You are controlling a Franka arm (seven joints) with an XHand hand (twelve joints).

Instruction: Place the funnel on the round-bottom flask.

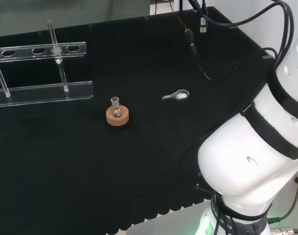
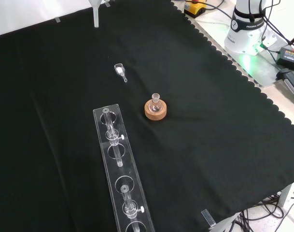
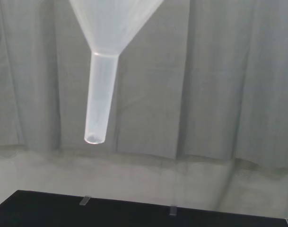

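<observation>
- hanging stem-down high over the cloth's far edge: translucent white plastic funnel, cone up, long axis close to vertical, stem tip free in the air in the wrist view; in the front view just its stem at the top edge.
- cannot tell how the fingers sit; presumably carried by the hand, judging from the cone so close to the wrist camera.
- standing well apart from the funnel, lower and nearer the bench's middle: small clear glass round-bottom flask on a round cork ring stand, neck upright and open.
- calling, by judgement, for travel toward the front camera and slightly right in the front view, then a straight descent with stem kept plumb over the narrow neck.
- lying between funnel and flask in the front view, a little off the straight path: small clear glass scoop-like piece, flat on the cloth, low enough to pass over.
- standing beyond the flask, away from the hand: long clear plastic test-tube rack with glass tubes, not in the way.
- risking a tipped flask if the stem catches the rim.
</observation>
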